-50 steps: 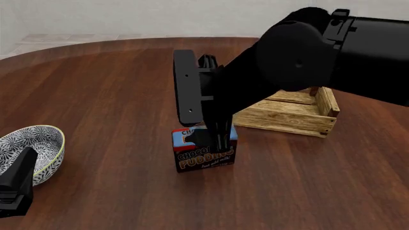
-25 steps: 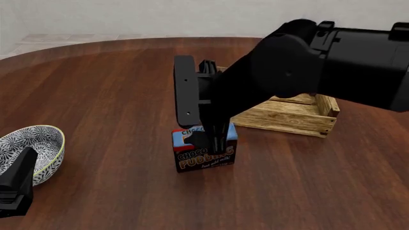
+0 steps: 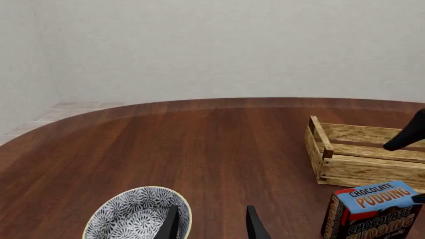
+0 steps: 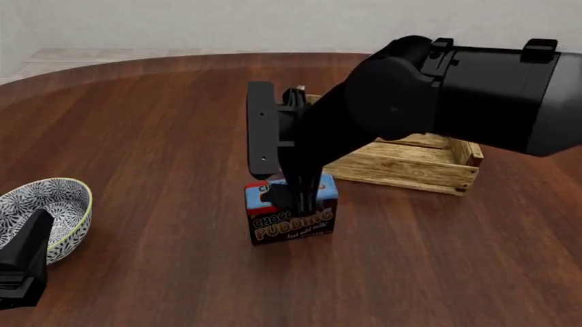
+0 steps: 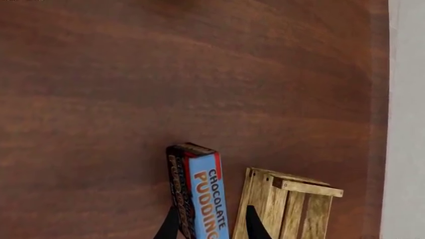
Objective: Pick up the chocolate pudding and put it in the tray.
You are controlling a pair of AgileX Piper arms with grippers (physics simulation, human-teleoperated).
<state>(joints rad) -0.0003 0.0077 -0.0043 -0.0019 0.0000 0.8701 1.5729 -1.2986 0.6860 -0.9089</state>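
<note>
A dark wooden desk (image 4: 163,136) fills the front view. At centre stands the chocolate pudding (image 4: 291,216), an upright carton on the desk, near the tray (image 4: 414,163), a slatted crate to its right. The right claw (image 4: 296,197) reaches down over the carton's top, its two fingers partly open; whether they are around the narrow box or press it cannot be told. The likely risk: with so tall and thin a carton, an off-centre squeeze could tip it or let it slip during lifting. At lower left, the left claw (image 4: 27,262) rests by a patterned bowl (image 4: 46,211), fingers slightly parted, holding nothing.
</note>
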